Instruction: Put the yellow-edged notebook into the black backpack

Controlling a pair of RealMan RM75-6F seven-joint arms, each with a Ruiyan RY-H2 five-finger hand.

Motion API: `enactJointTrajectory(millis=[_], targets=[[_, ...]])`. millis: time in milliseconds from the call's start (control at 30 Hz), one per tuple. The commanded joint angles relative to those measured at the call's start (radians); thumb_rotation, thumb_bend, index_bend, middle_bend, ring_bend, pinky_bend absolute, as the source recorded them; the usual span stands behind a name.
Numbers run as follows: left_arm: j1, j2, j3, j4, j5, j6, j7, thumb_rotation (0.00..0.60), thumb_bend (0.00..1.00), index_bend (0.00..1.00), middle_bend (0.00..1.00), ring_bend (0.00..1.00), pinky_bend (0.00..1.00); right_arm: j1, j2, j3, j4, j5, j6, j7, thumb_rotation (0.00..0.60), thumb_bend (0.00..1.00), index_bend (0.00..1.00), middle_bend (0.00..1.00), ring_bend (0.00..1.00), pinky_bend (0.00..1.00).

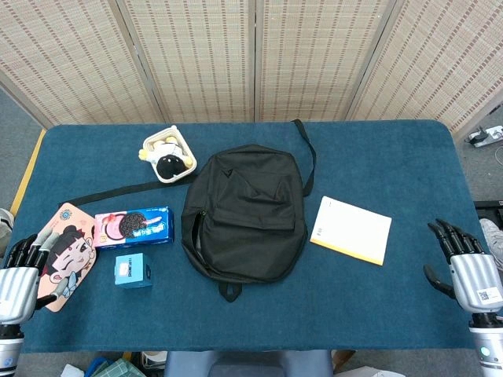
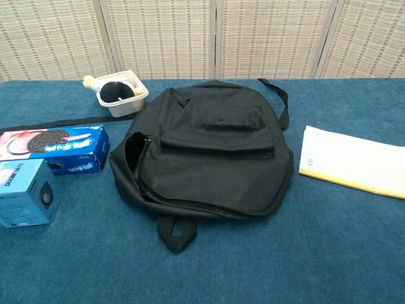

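The black backpack [image 1: 245, 210] [image 2: 205, 152] lies flat in the middle of the blue table, its zip slightly gaping on the left side. The yellow-edged notebook [image 1: 351, 229] [image 2: 354, 161] lies flat to the right of it, apart from the bag. My left hand [image 1: 22, 271] hovers at the table's front left corner, fingers spread, holding nothing. My right hand [image 1: 468, 265] is at the front right corner, fingers apart and empty, well right of the notebook. Neither hand shows in the chest view.
Left of the bag lie an Oreo box [image 1: 133, 226] [image 2: 54, 148], a small light-blue box [image 1: 133, 270] [image 2: 24, 192] and a cartoon-face card [image 1: 67, 251]. A white tub with a plush toy [image 1: 167, 154] [image 2: 119, 94] sits at the back left. A black strap [image 1: 118, 191] runs leftwards.
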Motion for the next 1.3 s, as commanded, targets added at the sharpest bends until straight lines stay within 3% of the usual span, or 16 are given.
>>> enactJointTrajectory(millis=[33,667,1000,1300], targets=[[0.000,0.001,0.001,-0.003,0.000,-0.003,0.003,0.600,0.27,0.11,0.09,0.09,0.08,0.004,0.001,0.000,0.003,-0.002,-0.006,0.009,0.600,0.29,0.12,0.13,0.13,0.20],[0.002,-0.001,0.003,-0.010,0.004,0.001,0.017,0.600,0.27,0.12,0.09,0.09,0.08,0.150,0.003,-0.017,0.027,-0.093,-0.186,0.066,0.600,0.20,0.12,0.15,0.13,0.20],[0.003,-0.009,0.004,0.003,0.007,0.003,0.005,0.600,0.27,0.12,0.09,0.09,0.08,0.249,-0.062,-0.010,0.042,-0.025,-0.366,0.022,0.600,0.19,0.12,0.17,0.13,0.20],[0.014,-0.013,0.003,0.014,-0.003,0.014,-0.008,0.600,0.27,0.12,0.09,0.09,0.08,0.325,-0.178,0.004,0.157,0.063,-0.504,0.032,0.600,0.19,0.12,0.17,0.13,0.20]])
